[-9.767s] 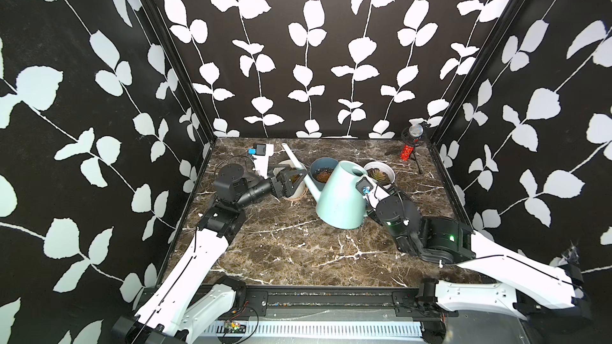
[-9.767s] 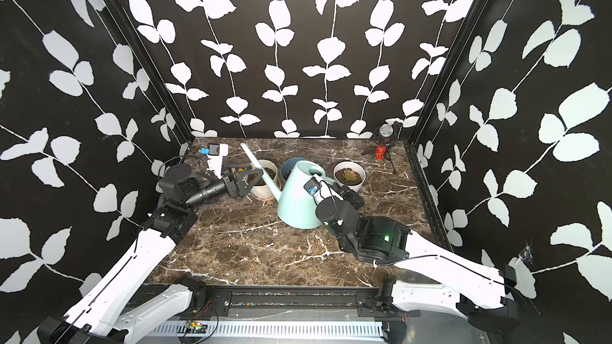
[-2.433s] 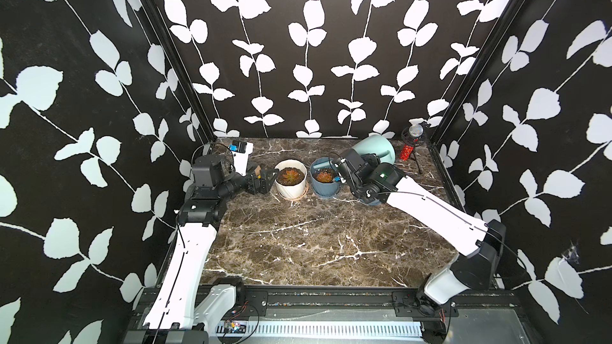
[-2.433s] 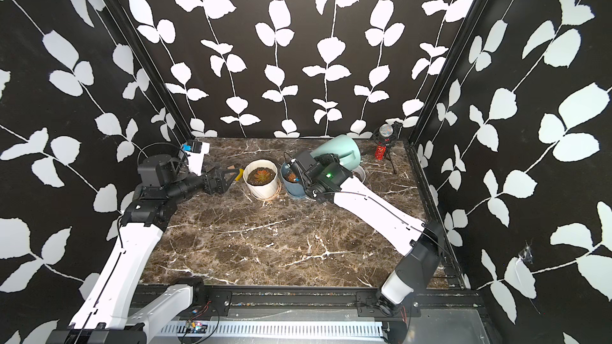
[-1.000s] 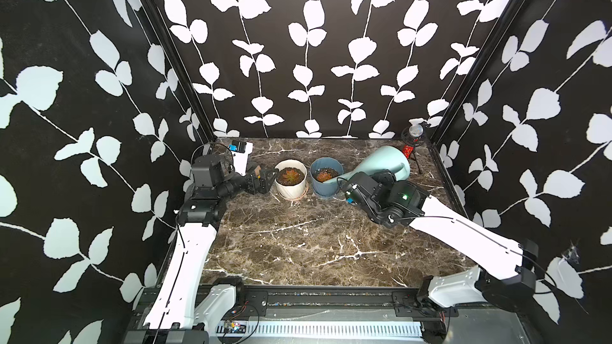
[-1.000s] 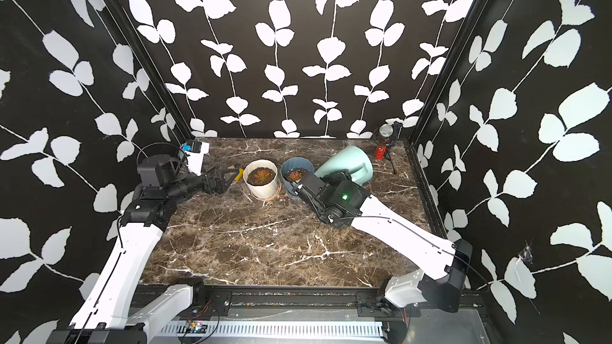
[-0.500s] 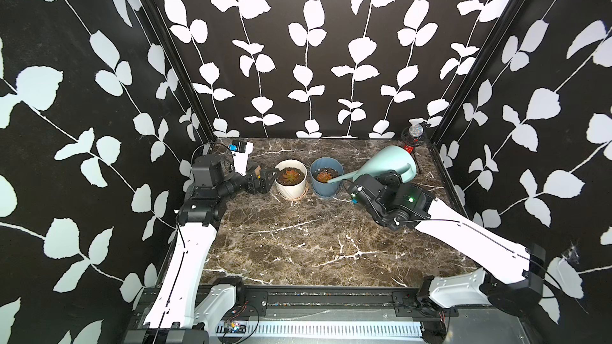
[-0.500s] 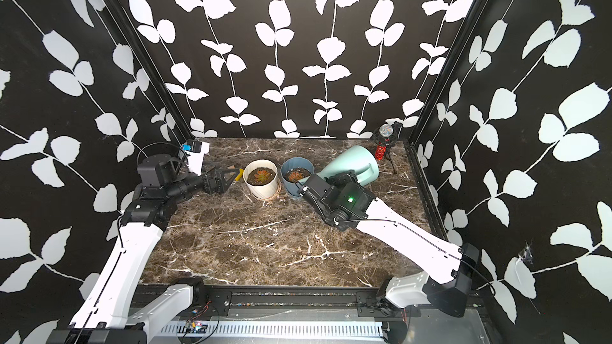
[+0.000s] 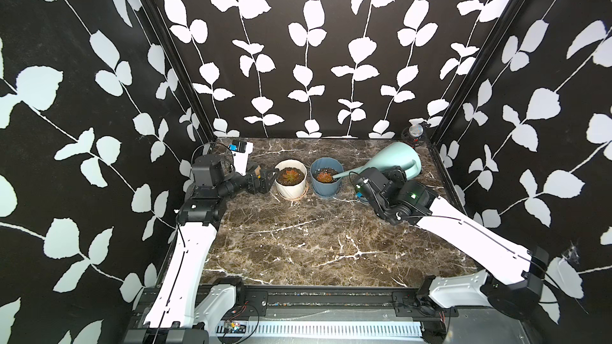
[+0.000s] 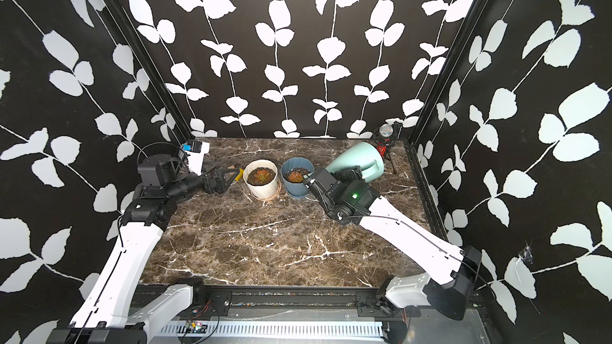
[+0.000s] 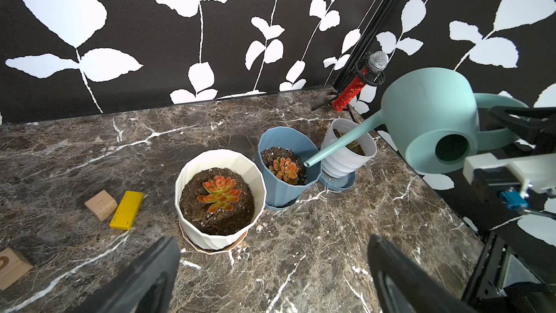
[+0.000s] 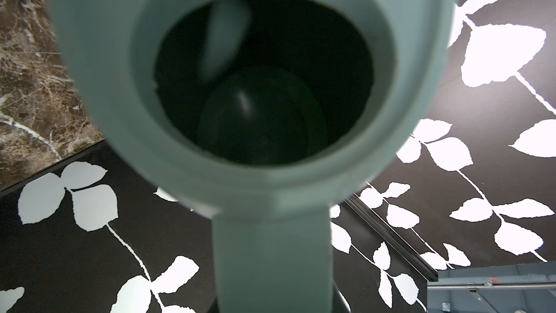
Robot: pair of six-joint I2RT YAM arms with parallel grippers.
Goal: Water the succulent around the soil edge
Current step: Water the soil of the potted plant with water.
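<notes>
The right end effector is clenched on the handle loop of the mint watering can. The can hangs tilted above the bench, at about 2 o'clock from the blue pot. In a top view its spout ends over the soil edge at 3 o'clock of that pot, just beside the succulent. The can looks like stiff, smooth plastic. The handle is the sensible hold, though it may pivot in a narrow pinch (the inside is too dark to judge the water, so the weight is uncertain). The left end effector is released, jaws wide, near the white pot.
</notes>
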